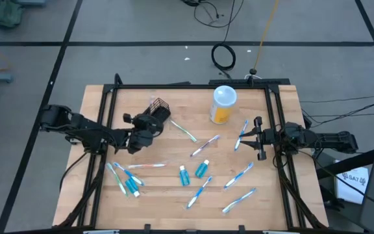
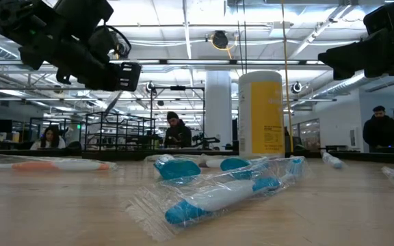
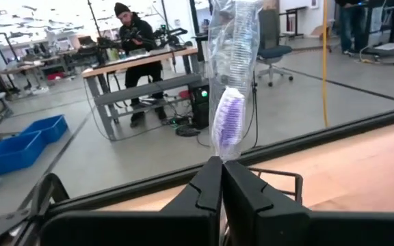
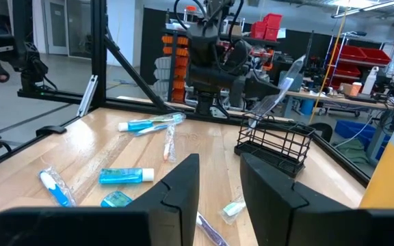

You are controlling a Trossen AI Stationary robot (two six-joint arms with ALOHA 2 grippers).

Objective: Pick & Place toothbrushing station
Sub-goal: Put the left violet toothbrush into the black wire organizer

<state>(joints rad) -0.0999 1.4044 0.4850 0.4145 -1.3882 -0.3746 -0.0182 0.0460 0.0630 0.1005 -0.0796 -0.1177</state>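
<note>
Left tool [image 1: 156, 116] pinching together on my wrapped toothbrush [image 3: 230, 102], hanging over the basket [image 1: 159, 104] near the tabletop's far edge; crinkly wrap's feeling slippery, so I'm gripping near the head.

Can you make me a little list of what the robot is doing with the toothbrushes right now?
left gripper: shut on a wrapped toothbrush, held upright above the basket
right gripper: open, holding nothing, waiting on the table's right side
basket: black wire, at the back left of the table
loose toothbrushes: scattered over the table, all still outside the basket
tubes: lying near the table's middle and front left
bottle: yellow, white lid, standing at the back
</note>
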